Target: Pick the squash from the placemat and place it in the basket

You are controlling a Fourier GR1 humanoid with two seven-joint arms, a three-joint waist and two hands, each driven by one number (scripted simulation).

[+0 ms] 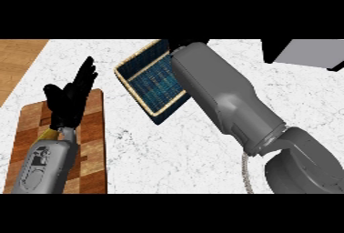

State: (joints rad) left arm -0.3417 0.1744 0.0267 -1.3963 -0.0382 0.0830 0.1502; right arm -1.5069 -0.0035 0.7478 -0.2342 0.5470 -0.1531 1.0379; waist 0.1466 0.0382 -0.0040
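White marble counter spreads wide. At nine o'clock the left hand rests open, fingers straight, over a wooden board. At twelve, the right forearm crosses the blue placemat, hiding its hand and the squash.

1. One view only, from the robot's head, facing steeply down onto the white marbled desk.
2. It sits close: the right forearm fills the frame's middle, crossing the blue placemat.
3. Left of that placemat a wooden board reaches the lower edge.
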